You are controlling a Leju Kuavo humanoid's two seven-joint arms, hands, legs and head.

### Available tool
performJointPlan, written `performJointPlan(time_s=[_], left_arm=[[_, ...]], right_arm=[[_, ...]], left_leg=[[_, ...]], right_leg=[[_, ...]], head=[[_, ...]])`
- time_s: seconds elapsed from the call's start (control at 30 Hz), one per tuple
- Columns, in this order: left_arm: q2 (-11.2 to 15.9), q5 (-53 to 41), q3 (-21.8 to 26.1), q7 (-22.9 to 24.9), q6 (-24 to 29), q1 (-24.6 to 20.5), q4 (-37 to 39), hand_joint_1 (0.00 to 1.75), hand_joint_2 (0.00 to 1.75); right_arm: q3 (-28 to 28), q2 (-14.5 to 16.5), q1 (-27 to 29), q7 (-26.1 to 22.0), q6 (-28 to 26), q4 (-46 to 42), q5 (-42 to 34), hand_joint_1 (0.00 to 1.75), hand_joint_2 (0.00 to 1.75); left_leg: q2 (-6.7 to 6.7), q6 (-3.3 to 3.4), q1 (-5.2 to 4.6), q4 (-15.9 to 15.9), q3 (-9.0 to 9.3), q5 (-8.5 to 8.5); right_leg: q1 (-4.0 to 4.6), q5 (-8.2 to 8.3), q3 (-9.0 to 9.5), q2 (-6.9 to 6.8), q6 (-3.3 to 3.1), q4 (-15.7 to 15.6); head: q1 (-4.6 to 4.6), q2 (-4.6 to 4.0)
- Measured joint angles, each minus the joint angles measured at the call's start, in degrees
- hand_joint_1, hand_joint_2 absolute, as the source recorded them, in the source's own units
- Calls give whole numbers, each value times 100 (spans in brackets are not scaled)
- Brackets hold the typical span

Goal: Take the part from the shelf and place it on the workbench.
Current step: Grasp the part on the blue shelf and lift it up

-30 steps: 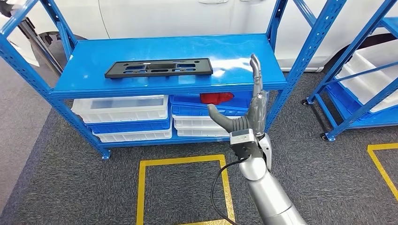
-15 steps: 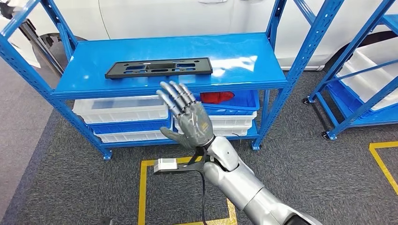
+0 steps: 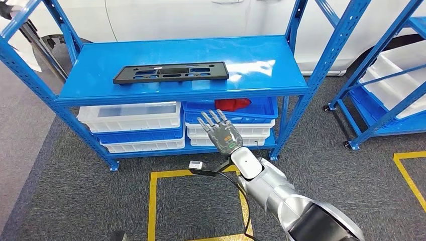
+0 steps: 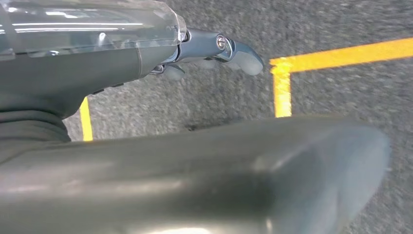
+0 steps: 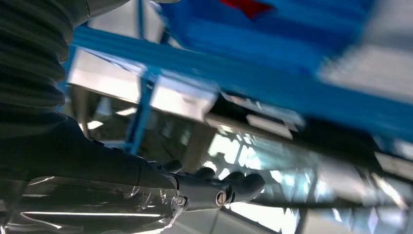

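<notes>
Part: a flat black part (image 3: 171, 73) with cut-outs was seen lying lengthwise on the top board of the blue shelf (image 3: 261, 88), toward the left half, touched by nothing.
Right hand: the right hand (image 3: 219, 131) was raised in front of the shelf's lower level, below the top board and well apart from the part; its fingers (image 3: 211, 118) were spread and extended, and nothing was held.
Left hand: the left hand (image 4: 214, 51) was seen in the left wrist view above grey carpet (image 4: 341, 92) marked with yellow lines (image 4: 336, 54); nothing was seen in it, but how far it was opened could not be told.
Lower level: white bins (image 3: 131, 116) and blue bins (image 3: 256, 108) were stacked there, and a red object (image 3: 232, 104) was lying in a blue bin.
Floor: a yellow square outline (image 3: 151, 201) was marked on the carpet before the shelf.
</notes>
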Motion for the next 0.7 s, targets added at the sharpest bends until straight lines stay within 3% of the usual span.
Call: performJointPlan(time_s=[0.1, 0.13, 0.2, 0.27, 0.3, 0.37, 0.43, 0.53, 0.6, 0.63, 0.7], left_arm=[[16, -71, 1, 10, 13, 10, 1, 0, 0], [22, -98, 1, 11, 14, 0, 1, 0, 0], [31, -159, 1, 10, -4, -22, 1, 0, 0], [32, -220, 1, 11, -29, -33, 1, 0, 0], [32, -252, 1, 22, -34, -39, 1, 0, 0], [32, -316, 1, 63, -21, -65, 1, 0, 0], [34, -357, 1, 108, -4, -107, 1, 0, 0], [46, -367, 1, 137, -2, -137, 1, 0, 0], [63, -382, 1, 139, -3, -140, 1, 0, 0], [73, -392, 1, 138, -3, -142, 1, 0, 0], [81, -406, 2, 139, -4, -139, 1, 0, 0]], right_arm=[[-1, -204, -73, 601, 194, 301, -88, 0, 175], [-10, -268, -92, 841, 208, 379, -143, 0, 175], [-99, -386, -116, 1236, 157, 502, -370, 0, 175], [-293, -472, -137, 1401, 13, 577, -686, 0, 175], [-426, -497, -174, 1386, -84, 598, -826, 0, 175], [-689, -520, -315, 1272, -248, 617, -994, 0, 175], [-883, -499, -494, 1118, -327, 619, -1026, 0, 175], [-1054, -370, -637, 841, -395, 613, -1035, 0, 175], [-1163, -227, -668, 615, -485, 582, -1089, 0, 175], [-1217, -154, -675, 501, -530, 549, -1121, 0, 175], [-1327, -28, -657, 231, -581, 436, -1173, 0, 175]], left_leg=[[1, 124, 13, -31, -7, 36], [3, 160, 15, -45, -6, 45], [8, 203, -7, -43, -11, 40], [9, 217, -26, -35, -9, 31], [9, 217, -32, -26, -7, 25], [10, 197, -40, 1, -4, 6], [14, 155, -64, 38, -21, -18], [19, 71, -74, 27, -23, -26], [19, -1, -60, 141, -63, -123], [19, -37, -54, 349, -153, -249], [18, -98, -37, 1073, -496, -597]], right_leg=[[-22, -136, -86, -5, 91, 173], [-29, -284, -208, -5, 109, 427], [-31, -633, -603, -4, 124, 1226], [-31, -727, -879, -5, 125, 1732], [-31, -600, -855, -5, 114, 1632], [-27, -185, -540, -10, 67, 898], [-6, 63, -244, -18, 23, 234], [18, 82, -176, -16, -48, 69], [0, 104, -149, -14, -117, 24], [-14, 112, -136, -13, -145, 4], [-15, 105, -128, -14, -177, 0]], head=[[0, -1], [0, -1], [0, -1], [1, -1], [1, -1], [1, 0], [0, -1], [0, 0], [-1, 0], [-2, 0], [-2, -1]])
